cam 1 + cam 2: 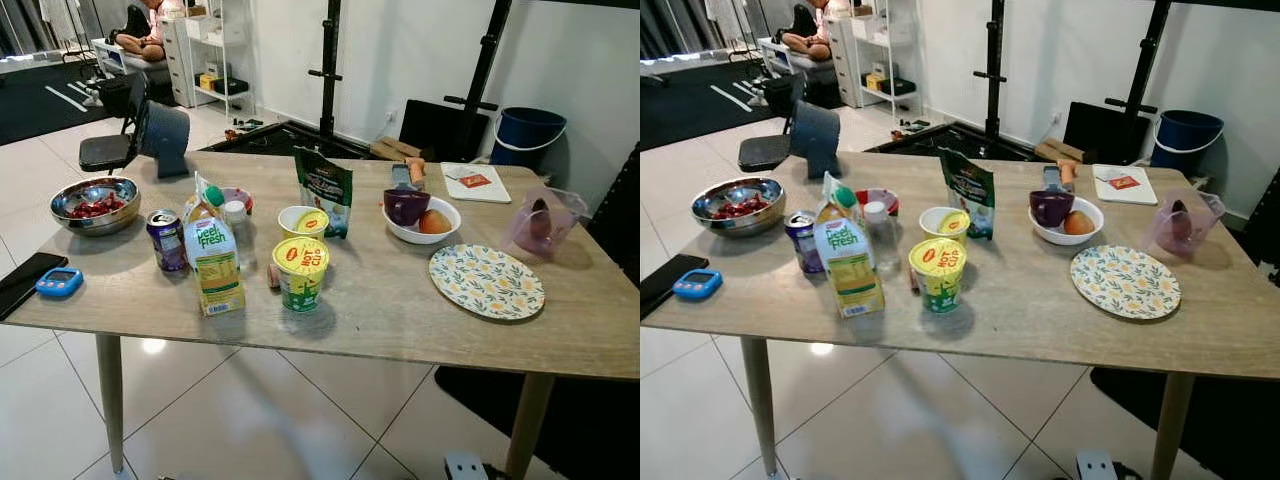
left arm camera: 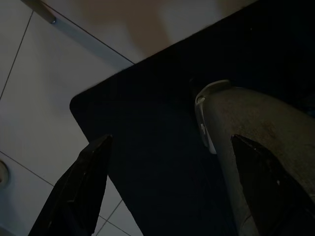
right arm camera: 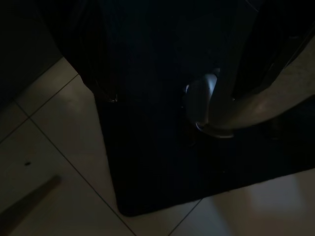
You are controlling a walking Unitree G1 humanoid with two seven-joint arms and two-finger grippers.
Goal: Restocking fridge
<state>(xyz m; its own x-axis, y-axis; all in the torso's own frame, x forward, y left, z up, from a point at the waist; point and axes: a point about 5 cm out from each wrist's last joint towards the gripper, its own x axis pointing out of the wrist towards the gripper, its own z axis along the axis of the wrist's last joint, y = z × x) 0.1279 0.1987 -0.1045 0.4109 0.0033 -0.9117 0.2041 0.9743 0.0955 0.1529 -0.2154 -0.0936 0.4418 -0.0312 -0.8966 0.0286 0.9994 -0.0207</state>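
A: Lots of food sits on the tabletop (image 1: pixel 400 310). Tell me what, from left to right.

B: First a metal bowl (image 1: pixel 96 205) of red things. Then a purple can (image 1: pixel 166 240), and just beside it a juice carton (image 1: pixel 214 262). Next come two yellow-lidded cups (image 1: pixel 300 272), one in front of the other, with a green pouch (image 1: pixel 324 190) standing behind. After that a white bowl (image 1: pixel 424 220) with a purple cup and some fruit. Then a flowery plate (image 1: pixel 486 281) with nothing on it, and a pink jug (image 1: pixel 541 221) at the far right.

A: Is any of it put away yet?

B: I think not. It all sits out here, so the job looks like it is only starting.

A: And the grippers?

B: The left gripper (image 2: pixel 167 182) hangs down low over a dark mat (image 2: pixel 147 147), with its fingers wide apart and holding nothing. The right gripper is down by the floor too, but it is too dark to tell about its fingers.
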